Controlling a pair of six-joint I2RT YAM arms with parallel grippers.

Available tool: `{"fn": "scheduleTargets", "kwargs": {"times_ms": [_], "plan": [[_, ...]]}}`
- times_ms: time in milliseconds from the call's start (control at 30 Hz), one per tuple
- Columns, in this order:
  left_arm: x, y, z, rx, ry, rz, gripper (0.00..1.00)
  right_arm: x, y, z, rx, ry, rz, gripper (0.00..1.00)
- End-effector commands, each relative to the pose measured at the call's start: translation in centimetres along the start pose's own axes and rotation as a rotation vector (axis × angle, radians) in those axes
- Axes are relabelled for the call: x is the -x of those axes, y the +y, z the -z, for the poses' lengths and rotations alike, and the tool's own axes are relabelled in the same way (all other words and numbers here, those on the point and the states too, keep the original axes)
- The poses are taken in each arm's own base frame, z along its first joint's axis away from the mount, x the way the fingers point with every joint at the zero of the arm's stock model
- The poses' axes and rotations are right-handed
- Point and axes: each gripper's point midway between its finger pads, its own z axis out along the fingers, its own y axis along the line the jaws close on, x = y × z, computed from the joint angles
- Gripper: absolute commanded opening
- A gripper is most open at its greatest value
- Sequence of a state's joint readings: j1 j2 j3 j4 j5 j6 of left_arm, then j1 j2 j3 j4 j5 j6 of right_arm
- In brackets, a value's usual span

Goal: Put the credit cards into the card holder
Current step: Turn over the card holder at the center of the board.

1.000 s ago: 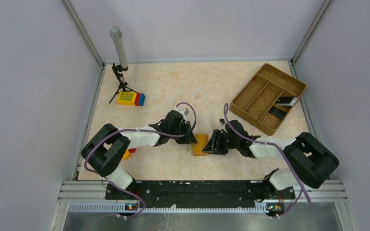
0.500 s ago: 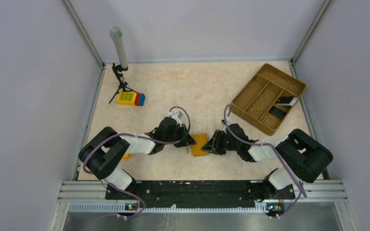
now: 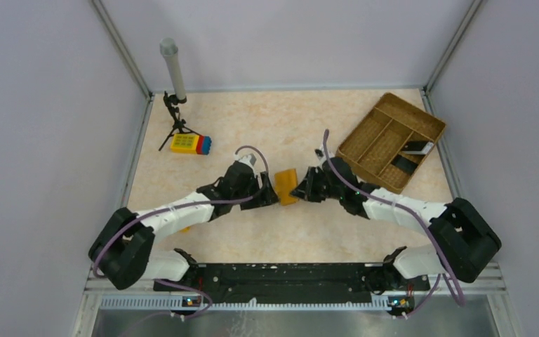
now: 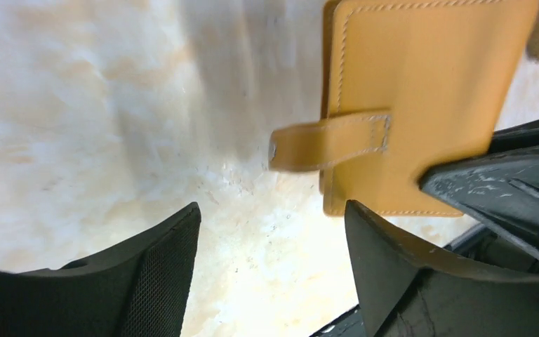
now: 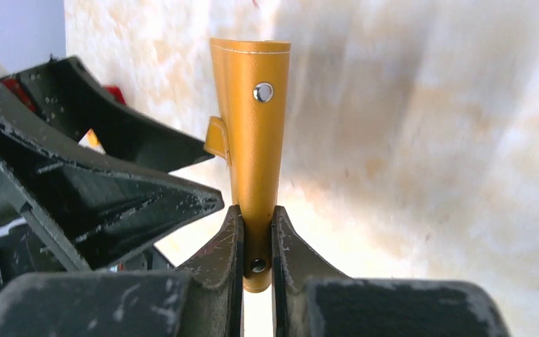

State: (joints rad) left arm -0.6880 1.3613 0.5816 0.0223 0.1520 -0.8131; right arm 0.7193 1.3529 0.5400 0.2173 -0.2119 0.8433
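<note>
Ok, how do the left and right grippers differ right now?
The left gripper is open, nothing between its jaws; the right gripper is shut on the card holder. The left gripper faces the holder's strap side; the right gripper clamps its edge. Both are black, flanking the holder.

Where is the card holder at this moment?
In the top view, the card holder is near the middle of the table, clamped in the right pincer, with the open left pincer close beside it.
</note>
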Motion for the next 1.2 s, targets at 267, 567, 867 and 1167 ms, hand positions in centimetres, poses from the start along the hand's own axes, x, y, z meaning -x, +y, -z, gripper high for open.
{"fn": "scheduleTargets", "kwargs": {"times_ms": [267, 567, 867, 1167], "plan": [[10.2, -7.4, 5.8, -0.045, -0.267, 0.041, 0.86, 5.3, 0.4, 3.0, -0.444, -0.063, 0.458, 0.0], [9.7, -9.5, 3.6, -0.218, -0.231, 0.164, 0.89, 4.0, 3.2, 2.3, -0.487, -0.132, 0.546, 0.0], [8.3, -9.2, 2.0, -0.249, -0.172, 0.216, 0.9, 3.0, 5.4, 1.5, -0.525, -0.174, 0.631, 0.0], [7.9, -7.5, 0.9, -0.21, -0.188, 0.287, 0.77, 1.7, 7.3, 1.0, -0.509, -0.231, 0.654, 0.0]]}}
